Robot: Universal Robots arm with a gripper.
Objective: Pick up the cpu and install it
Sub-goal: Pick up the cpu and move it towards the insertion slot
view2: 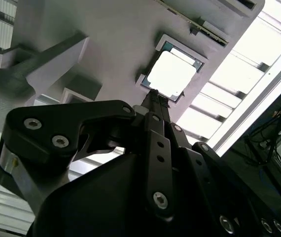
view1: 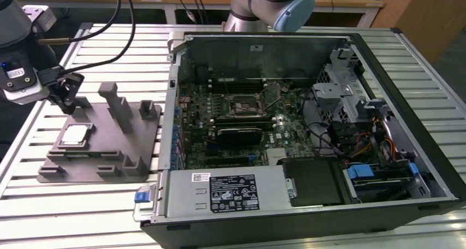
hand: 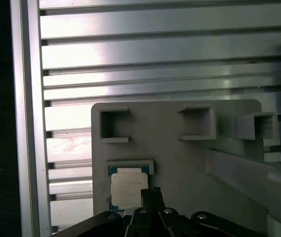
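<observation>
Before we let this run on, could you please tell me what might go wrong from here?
The tool hangs over the grey tray, and in the first wrist view it lines up with the edge of the cpu, not its middle; a descent there might tilt the chip in its recess. The tray's upright peg stands near the tool and could be clipped in a sideways move.

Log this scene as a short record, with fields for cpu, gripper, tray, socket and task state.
cpu: cpu lies flat in a tray recess, silver top up
gripper: gripper shut, empty, over the tray close to the cpu
tray: tray sits on the slatted table, at the exterior view's left of the case
socket: socket on the motherboard inside the open case
task state: cpu not yet picked up
</observation>
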